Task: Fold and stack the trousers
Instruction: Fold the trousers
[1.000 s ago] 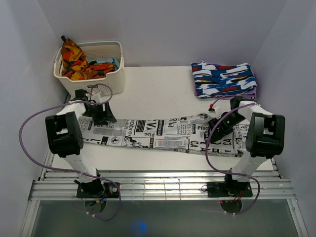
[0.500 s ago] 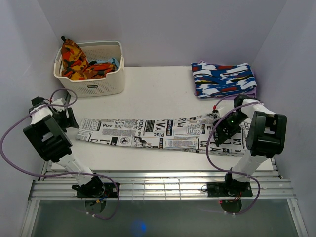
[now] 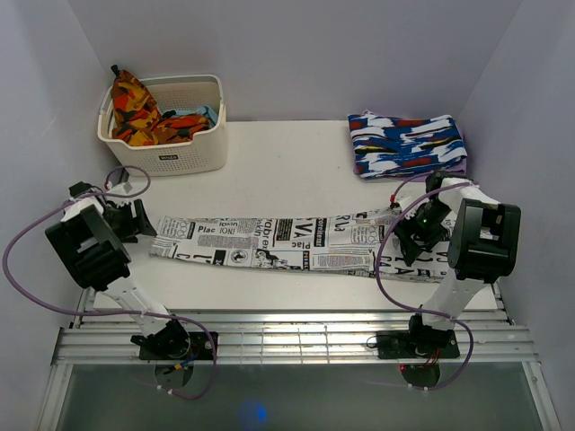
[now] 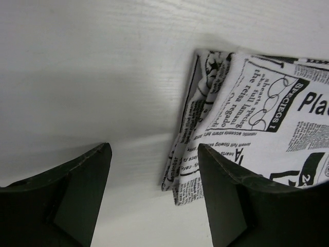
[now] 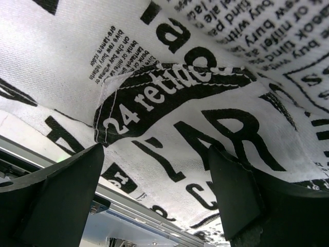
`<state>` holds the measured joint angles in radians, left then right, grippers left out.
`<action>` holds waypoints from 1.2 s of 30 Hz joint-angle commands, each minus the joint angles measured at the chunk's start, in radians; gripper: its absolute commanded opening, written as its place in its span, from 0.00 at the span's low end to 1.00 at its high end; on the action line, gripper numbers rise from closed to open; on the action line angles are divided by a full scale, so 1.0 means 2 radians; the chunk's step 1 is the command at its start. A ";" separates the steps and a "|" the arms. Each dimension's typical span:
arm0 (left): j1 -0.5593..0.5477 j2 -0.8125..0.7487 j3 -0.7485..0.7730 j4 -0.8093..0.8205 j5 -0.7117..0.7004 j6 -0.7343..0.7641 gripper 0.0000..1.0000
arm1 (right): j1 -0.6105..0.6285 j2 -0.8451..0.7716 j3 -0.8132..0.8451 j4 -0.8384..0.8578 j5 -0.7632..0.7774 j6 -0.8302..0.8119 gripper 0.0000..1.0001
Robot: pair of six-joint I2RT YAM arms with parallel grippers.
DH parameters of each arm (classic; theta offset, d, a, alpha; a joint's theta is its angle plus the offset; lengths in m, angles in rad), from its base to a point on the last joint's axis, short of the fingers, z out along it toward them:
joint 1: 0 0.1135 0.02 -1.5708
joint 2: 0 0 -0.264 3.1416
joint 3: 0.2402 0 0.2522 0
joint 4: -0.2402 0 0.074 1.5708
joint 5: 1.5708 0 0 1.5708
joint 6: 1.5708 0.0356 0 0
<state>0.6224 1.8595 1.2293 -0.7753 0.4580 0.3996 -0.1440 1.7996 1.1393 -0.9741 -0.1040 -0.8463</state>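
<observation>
**Trousers laid out flat; both arms reset at the ends**

Change noted: one second ago the left gripper [image 3: 142, 220] stood over the left end of the trousers [image 3: 296, 244]. It then drew off to the left edge of the frame and now sits just beside the hem. The strip has shifted slightly to the right. The right gripper [image 3: 415, 235] has edged a little further right over the waist end.

Present state: the trousers lie as one long narrow strip across the middle of the table [image 3: 287, 166], apparently leg on leg. The left wrist view shows layered hems. Both grippers stand wide and hold nothing. The left has bare table between its fingers; the right has cloth beneath it, not pinched.

Judgement: the lengthwise fold looks done, and the crosswise folds and stacking remain. The arms appear placed to take the ends.

Writing: "Plac", "24" and large letters "AR" are legible on the print. The smaller type is unclear. The label on the basket [image 3: 171, 154], upper left, cannot be read. A folded patterned garment [image 3: 409, 144] lies upper right.
</observation>
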 commanded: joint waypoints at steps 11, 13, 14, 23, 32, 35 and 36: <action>-0.073 0.024 -0.046 0.049 -0.002 -0.046 0.52 | -0.018 0.054 -0.028 0.069 0.034 -0.023 0.89; -0.075 0.024 -0.047 0.049 -0.011 -0.049 0.39 | -0.018 0.054 -0.027 0.068 0.033 -0.023 0.89; -0.075 0.024 -0.046 0.044 -0.013 -0.048 0.28 | -0.017 0.054 -0.027 0.066 0.031 -0.022 0.89; -0.038 0.019 0.005 -0.016 0.016 -0.050 0.00 | 0.007 0.045 -0.021 0.051 0.004 -0.010 0.88; 0.037 0.048 0.229 -0.119 0.033 0.004 0.00 | 0.025 0.019 0.061 -0.038 -0.119 0.004 0.98; 0.035 0.046 0.270 -0.148 0.071 0.011 0.00 | 0.025 0.006 0.097 -0.077 -0.149 0.002 0.90; 0.032 0.045 0.277 -0.158 0.081 0.010 0.00 | 0.025 0.003 0.104 -0.084 -0.151 0.001 0.90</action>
<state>0.6788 1.9915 1.7092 -1.0428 0.5594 0.3710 -0.0814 1.8305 1.2755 -1.0756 -0.3195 -0.8360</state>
